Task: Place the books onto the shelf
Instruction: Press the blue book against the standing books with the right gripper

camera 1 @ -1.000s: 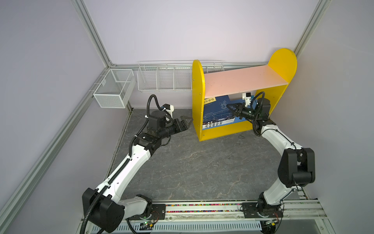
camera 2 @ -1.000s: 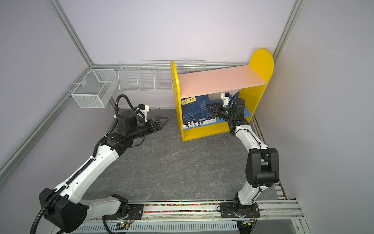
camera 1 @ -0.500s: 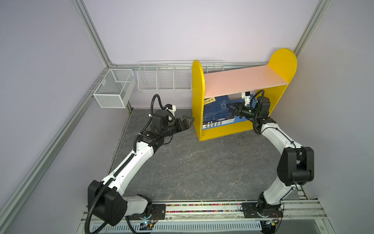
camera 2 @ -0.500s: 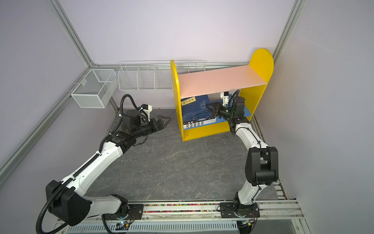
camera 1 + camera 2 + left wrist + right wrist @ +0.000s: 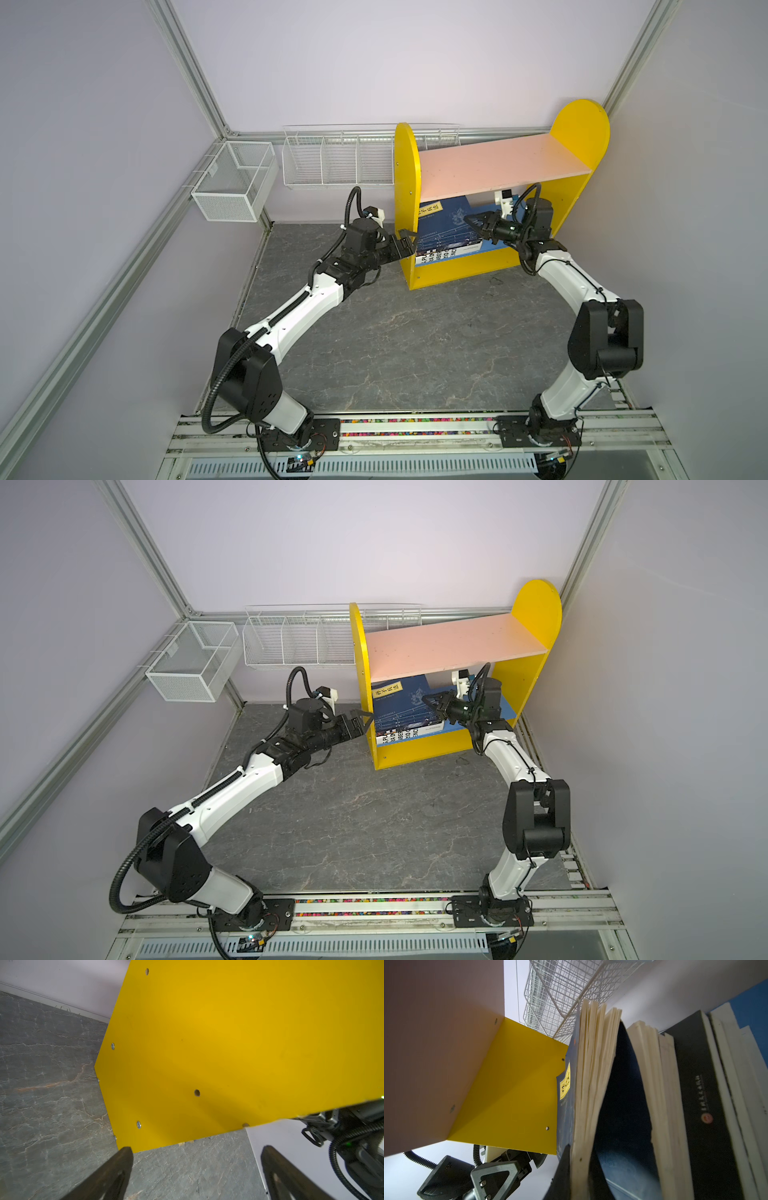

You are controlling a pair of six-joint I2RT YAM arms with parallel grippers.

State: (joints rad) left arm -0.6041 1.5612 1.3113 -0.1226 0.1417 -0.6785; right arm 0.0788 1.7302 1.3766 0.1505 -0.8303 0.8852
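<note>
Under the pink board (image 5: 498,166), in both top views, the books (image 5: 442,232) lie stacked on the lower tier of the shelf (image 5: 405,178), the right hand (image 5: 471,219) closed against the top navy cover. Left wrist view: left hand (image 5: 195,1167) spread wide, empty, facing the yellow side panel (image 5: 228,1043). Right wrist view: top paperback (image 5: 593,1084) fans open; a pinch cannot be confirmed. Recommend bracing the panel and pressing slowly.

**Plenty Out of Sight**

The shelf (image 5: 498,166) top board covers the upper ends of the books (image 5: 444,232) in both top views. In the left wrist view the yellow panel blocks everything behind it, and the left gripper (image 5: 197,1148) fingers are cut off at the edge. The right gripper (image 5: 468,219) shows its own camera two dark, blurred fingers (image 5: 564,1167), grip unclear. The yellow label (image 5: 565,1084) is unreadable.
</note>
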